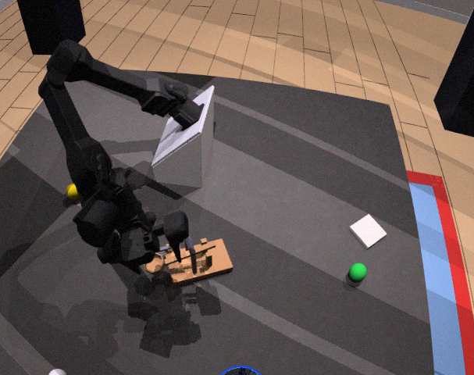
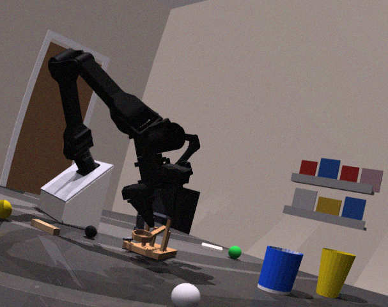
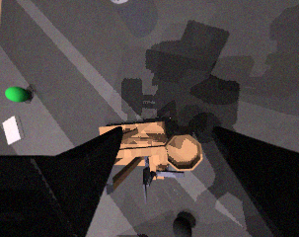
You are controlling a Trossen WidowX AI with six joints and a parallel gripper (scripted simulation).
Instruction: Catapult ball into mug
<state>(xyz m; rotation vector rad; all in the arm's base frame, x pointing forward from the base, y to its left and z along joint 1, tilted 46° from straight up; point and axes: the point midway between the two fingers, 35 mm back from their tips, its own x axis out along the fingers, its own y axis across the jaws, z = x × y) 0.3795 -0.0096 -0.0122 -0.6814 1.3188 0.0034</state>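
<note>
The wooden catapult (image 1: 222, 258) (image 2: 157, 253) stands below my gripper (image 1: 158, 265) (image 3: 168, 129). The gripper is open and empty, its fingers spread on either side of the catapult's cup (image 1: 154, 262) (image 2: 142, 234) (image 3: 184, 152). No ball shows in the cup in the wrist view. A white ball (image 1: 57, 372) (image 2: 185, 295), a green ball (image 1: 358, 272) (image 2: 234, 252) (image 3: 17, 94), a yellow ball (image 1: 72, 191) (image 2: 3, 209) and a black ball (image 2: 90, 231) (image 3: 183, 224) lie apart from it. The blue mug (image 1: 240, 367) (image 2: 279, 269) stands upright, mostly cut off in the top view.
A yellow cup (image 2: 334, 272) stands beside the blue mug. A white sloped box (image 1: 180, 171) (image 2: 84, 206) is under the arm. A wooden block (image 2: 45, 226) lies near the black ball, and a white tile (image 1: 368, 230) (image 2: 211, 246) (image 3: 12, 130) lies near the green ball.
</note>
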